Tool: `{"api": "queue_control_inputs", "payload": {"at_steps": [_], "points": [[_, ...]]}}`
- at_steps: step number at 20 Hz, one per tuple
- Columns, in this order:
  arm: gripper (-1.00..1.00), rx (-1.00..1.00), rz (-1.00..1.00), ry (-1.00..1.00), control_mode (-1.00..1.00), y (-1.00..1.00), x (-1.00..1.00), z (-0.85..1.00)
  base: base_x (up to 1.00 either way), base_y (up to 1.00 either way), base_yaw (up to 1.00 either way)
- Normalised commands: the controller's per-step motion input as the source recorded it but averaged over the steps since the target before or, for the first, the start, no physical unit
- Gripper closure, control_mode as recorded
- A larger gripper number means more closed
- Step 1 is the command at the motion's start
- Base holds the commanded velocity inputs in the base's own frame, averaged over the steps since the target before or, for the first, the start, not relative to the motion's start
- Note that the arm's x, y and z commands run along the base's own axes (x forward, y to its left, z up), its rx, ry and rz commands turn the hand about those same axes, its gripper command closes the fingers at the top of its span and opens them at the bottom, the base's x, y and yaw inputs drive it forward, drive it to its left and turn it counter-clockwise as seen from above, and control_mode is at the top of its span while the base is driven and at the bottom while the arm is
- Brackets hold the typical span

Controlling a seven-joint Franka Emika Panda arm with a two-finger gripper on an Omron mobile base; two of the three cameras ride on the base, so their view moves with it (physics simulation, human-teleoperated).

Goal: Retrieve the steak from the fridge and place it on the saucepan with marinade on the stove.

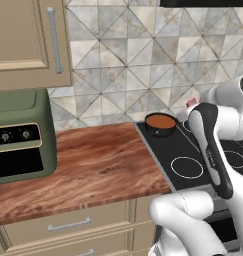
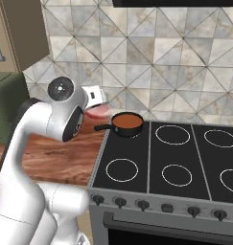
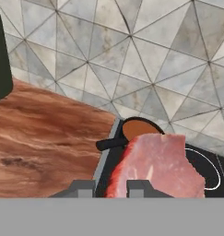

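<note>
Nearest the hand camera, the gripper has its two fingers clamped on the steak, the pink marbled slab standing up between them and hanging out in front of the hand. So the fetching half of the job looks done: the meat is in hand and at the range. In the right base view the steak shows as a pink edge under the white hand, held in the air just left of the pot and not touching it. Just beyond the meat sits the saucepan with marinade, its black handle pointing toward the wooden counter; from the right it rests on the rear left burner of the stove, the reddish-brown surface plain to see. In the left base view the saucepan stands at the stove's rear left corner beside the counter, with the green toaster oven well apart to the left. What remains, by my reading, is a short carry over the rim, a lowering, and the release; the tiled wall lies behind.
</note>
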Motion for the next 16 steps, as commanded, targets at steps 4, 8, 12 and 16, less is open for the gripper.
{"api": "queue_control_inputs", "payload": {"at_steps": [4,8,12,16], "points": [[1.00,0.02,0.00,0.10,-1.00,-0.18,0.49,-0.06,0.00,0.00,0.00],[1.00,0.01,0.00,0.04,-1.00,-0.10,0.46,-0.16,0.00,0.00,0.00],[1.00,0.00,0.00,0.02,-1.00,0.00,0.46,-0.28,0.00,0.00,0.00],[1.00,0.00,0.00,0.02,-1.00,-0.01,0.44,-0.31,0.00,0.00,0.00]]}}
